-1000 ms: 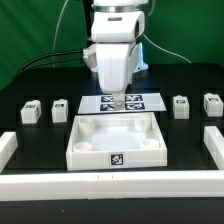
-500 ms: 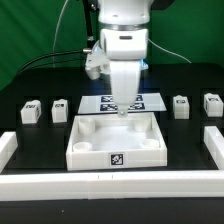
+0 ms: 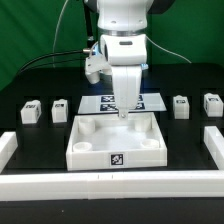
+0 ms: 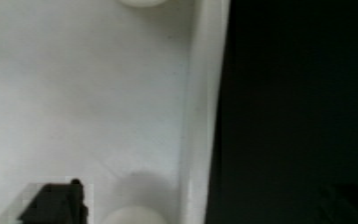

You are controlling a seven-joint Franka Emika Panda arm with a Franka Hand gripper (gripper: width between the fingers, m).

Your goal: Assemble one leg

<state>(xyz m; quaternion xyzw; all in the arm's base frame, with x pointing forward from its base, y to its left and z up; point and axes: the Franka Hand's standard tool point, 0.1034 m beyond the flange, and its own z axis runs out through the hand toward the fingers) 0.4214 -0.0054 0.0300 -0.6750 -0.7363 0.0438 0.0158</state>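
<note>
Gripper point(image 3: 122, 113) hangs over the rear wall of the square tabletop point(image 3: 90, 152), jaws set wide and holding nothing. Marker board point(image 3: 152, 99) lies just beyond, at 12 o'clock. Two legs point(image 3: 60, 109) lie loose on the table at 9 o'clock of the tabletop, and two further legs point(image 3: 180, 105) at 3 o'clock. No leg is fitted; by this evidence the grasp, carry and insertion are all yet to be done.

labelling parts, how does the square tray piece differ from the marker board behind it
The tray piece has raised walls; the marker board is flat. The tray piece shows one tag on its front wall; the marker board carries several on top. Both are white.
</note>
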